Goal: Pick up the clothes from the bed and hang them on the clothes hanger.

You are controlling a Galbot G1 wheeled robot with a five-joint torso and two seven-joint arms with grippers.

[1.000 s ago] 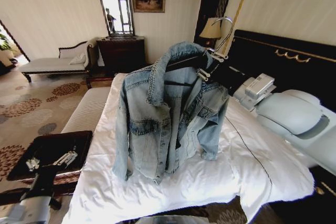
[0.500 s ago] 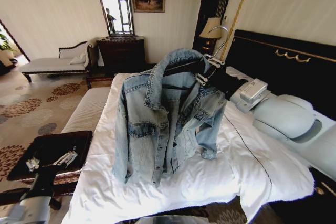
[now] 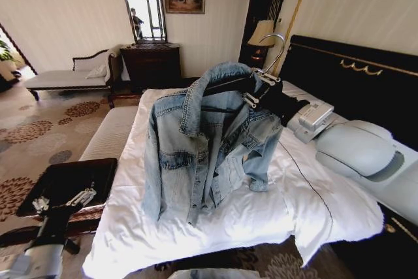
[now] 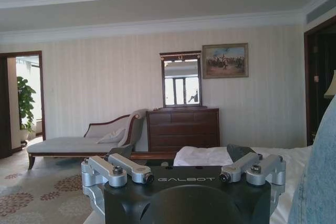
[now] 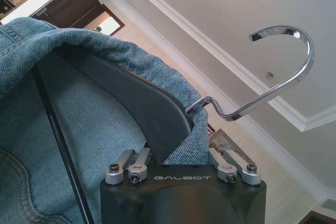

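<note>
The clothes, a light-blue denim jacket (image 3: 196, 148), hang on the black clothes hanger (image 3: 225, 84) above the bed (image 3: 261, 217). Its hem and sleeves still rest on the white duvet. My right gripper (image 3: 257, 91) is shut on the hanger's shoulder near the silver hook (image 3: 275, 42), with some collar fabric pinched in too. In the right wrist view the hanger (image 5: 134, 95) and its hook (image 5: 278, 80) rise from between the jaws, wrapped in denim (image 5: 94, 135). My left gripper (image 3: 62, 199) is parked low beside the bed's foot, open with nothing in it (image 4: 184, 167).
A dark wooden bench (image 3: 68, 178) stands under my left gripper at the bed's left side. The black headboard (image 3: 346, 70) and a lamp (image 3: 263, 34) are behind the jacket. A dresser (image 3: 151, 63) and chaise longue (image 3: 65, 80) line the far wall across patterned carpet (image 3: 39, 129).
My right arm has drawn the hanger and jacket slightly lower. The whole picture has also shifted a little, so the camera has moved. The left arm is as before.
</note>
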